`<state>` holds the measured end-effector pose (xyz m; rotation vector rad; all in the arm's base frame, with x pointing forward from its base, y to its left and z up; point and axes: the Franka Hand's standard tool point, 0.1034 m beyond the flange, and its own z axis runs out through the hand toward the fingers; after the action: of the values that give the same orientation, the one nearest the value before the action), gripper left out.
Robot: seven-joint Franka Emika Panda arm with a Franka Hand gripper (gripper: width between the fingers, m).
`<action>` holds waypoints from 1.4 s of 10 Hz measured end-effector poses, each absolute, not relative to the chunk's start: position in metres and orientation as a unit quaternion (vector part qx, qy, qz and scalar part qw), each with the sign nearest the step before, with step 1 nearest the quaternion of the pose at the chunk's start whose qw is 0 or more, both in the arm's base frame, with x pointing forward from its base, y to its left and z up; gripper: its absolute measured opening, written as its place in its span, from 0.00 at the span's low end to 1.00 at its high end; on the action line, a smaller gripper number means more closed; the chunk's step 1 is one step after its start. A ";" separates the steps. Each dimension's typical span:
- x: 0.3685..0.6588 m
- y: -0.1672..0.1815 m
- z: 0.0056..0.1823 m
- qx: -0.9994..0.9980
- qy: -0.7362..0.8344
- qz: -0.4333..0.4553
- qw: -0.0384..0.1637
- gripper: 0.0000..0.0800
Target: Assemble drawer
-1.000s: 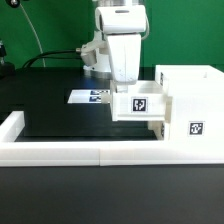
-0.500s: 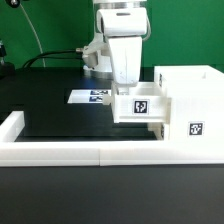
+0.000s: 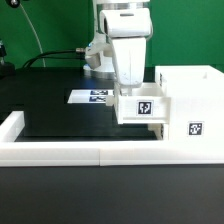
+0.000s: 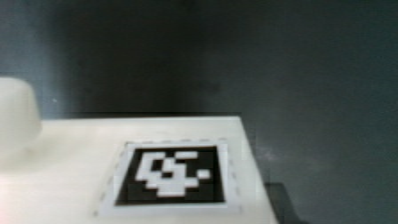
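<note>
In the exterior view a small white tray [image 3: 143, 106] with a square tag on its front hangs just above the black table, its right end against the tall white box housing [image 3: 188, 85] at the exterior view's right. My gripper [image 3: 130, 88] reaches down into the tray from above and appears shut on its wall; the fingertips are hidden by the tray. The wrist view shows the tray's white face [image 4: 71, 170] and its tag close up, blurred, with a white finger at the frame's left edge. A second tray is not distinguishable.
The marker board [image 3: 90, 97] lies flat on the table behind the tray. A low white wall [image 3: 70, 151] borders the table's front and the exterior view's left. Another tag [image 3: 196, 128] shows low on the housing side. Cables run at the back.
The gripper and the tray have shifted a little toward the exterior view's right, closer to the housing. Nothing else moved.
</note>
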<state>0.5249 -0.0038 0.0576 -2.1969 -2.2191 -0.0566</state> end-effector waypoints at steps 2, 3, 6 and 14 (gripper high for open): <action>0.525 -0.003 0.058 -0.708 -0.706 -0.020 0.008 0.06; 0.525 -0.004 0.057 -0.708 -0.706 -0.020 0.008 0.06; 0.524 -0.003 0.057 -0.708 -0.706 -0.020 0.008 0.06; 0.525 0.005 0.057 -0.704 -0.710 -0.020 0.009 0.06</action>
<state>0.5249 0.0046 0.0574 -2.1979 -2.2185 -0.0631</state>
